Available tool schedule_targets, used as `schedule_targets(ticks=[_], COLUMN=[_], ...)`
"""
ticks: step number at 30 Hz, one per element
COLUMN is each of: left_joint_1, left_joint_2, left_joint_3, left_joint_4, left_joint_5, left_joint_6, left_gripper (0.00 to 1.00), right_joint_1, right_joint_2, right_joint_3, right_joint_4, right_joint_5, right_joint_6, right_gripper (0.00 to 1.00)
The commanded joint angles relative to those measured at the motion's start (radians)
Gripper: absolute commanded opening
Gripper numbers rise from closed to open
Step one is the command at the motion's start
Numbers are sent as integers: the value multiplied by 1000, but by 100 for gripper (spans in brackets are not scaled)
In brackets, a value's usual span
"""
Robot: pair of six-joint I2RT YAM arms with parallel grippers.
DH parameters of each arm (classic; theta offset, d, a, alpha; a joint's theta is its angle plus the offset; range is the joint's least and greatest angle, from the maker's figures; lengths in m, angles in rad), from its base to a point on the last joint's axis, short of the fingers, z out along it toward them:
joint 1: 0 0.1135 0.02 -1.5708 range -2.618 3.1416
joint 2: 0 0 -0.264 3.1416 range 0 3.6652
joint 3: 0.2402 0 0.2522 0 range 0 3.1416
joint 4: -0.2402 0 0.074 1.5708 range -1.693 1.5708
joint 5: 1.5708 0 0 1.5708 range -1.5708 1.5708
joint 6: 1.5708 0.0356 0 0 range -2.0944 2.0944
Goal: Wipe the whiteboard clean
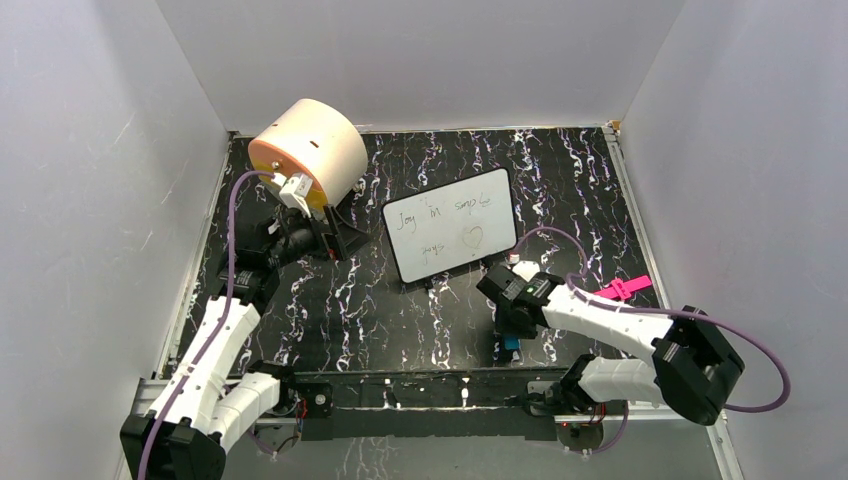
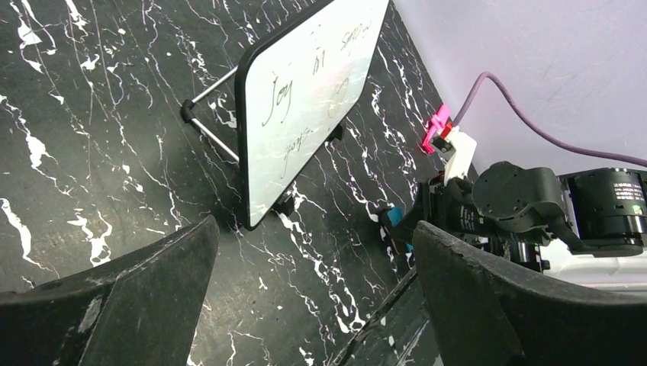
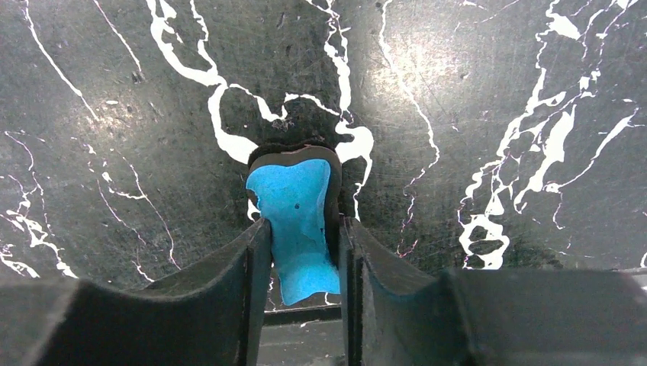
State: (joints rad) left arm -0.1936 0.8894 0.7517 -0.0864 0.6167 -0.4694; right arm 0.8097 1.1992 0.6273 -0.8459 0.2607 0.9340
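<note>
Two arms, one wipe job, and the writing isn't off yet. The whiteboard (image 1: 450, 225) stands just right of centre in the top view, propped at a tilt on thin wire legs w/ small black feet. It carries faint handwriting and a little heart.

The right gripper (image 3: 305, 225), at lower right of centre in the top view, is clamped on a blue eraser (image 3: 294, 191). The eraser's far end is at or near the black marbled table (image 1: 400, 330), below the board and apart from it. The left gripper (image 2: 314, 229) has its fingers spread wide w/ nothing between them. In the top view it sits left of the board, beneath a cream cylinder (image 1: 310, 145).

Handling, as I judge it:
- The board looks light, stiff and glossy, so on those skinny legs it will prob. skid or tip backward under wiping pressure.
- Best hold is the thin black edge at the left side or a top corner, clear of the ink (never the wire legs, which look bendy).
- The eraser looks like soft foam, already pinched in a bit, so it should take light, flat strokes.
</note>
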Motion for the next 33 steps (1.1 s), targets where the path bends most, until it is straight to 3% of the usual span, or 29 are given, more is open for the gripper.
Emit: schedule_targets(ticks=[1, 5, 10, 14, 21, 26, 28, 31, 33], left_joint_1=[-4, -3, -4, -4, -28, -105, -126, -127, -125], left_joint_2=[-17, -20, -17, -6, 47, 116, 177, 280, 330], left_joint_3=[-9, -20, -67, -110, -198, -255, -238, -176, -151], left_joint_4=[10, 15, 48, 95, 294, 500, 593, 640, 696], left_joint_5=[-9, -12, -11, -5, -48, -186, -250, -231, -196], left_joint_6=[-4, -10, -34, -68, -130, -110, -81, -27, 13], left_gripper=[98, 98, 95, 93, 87, 77, 67, 54, 53], right_joint_1=[21, 23, 23, 23, 22, -2, -18, -56, -70], right_joint_2=[13, 25, 36, 54, 33, 15, -1, -15, -24], right_joint_3=[48, 52, 48, 65, 122, 163, 164, 182, 195], right_joint_4=[-5, 18, 88, 108, 169, 238, 284, 314, 326], right_joint_5=[62, 74, 72, 77, 164, 196, 190, 160, 153], right_joint_6=[24, 2, -30, -45, -109, -144, -166, -203, -222], right_gripper=[29, 26, 32, 28, 26, 28, 28, 29, 29])
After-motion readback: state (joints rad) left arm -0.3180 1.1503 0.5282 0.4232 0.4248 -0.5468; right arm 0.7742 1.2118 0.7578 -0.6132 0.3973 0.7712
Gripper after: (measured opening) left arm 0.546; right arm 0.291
